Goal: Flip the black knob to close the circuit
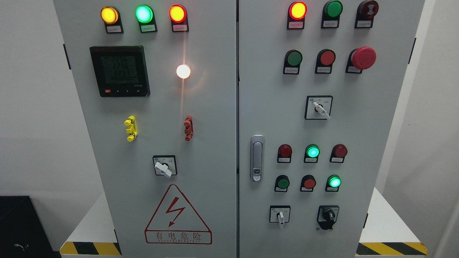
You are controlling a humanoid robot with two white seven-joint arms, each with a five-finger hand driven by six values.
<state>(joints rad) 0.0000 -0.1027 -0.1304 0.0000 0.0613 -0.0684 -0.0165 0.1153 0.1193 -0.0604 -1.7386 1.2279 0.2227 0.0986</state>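
Grey two-door control cabinet (215,107) faces the camera | black knob (327,216) at lower right of the right door, pointer upright | white-handled selector (280,216) just left of it | lit green lamp (334,182) above | neither robot hand visible, so their state is unknown

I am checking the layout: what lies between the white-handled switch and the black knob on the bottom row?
Nothing: the head view shows bare grey door between the white-handled switch and black knob.
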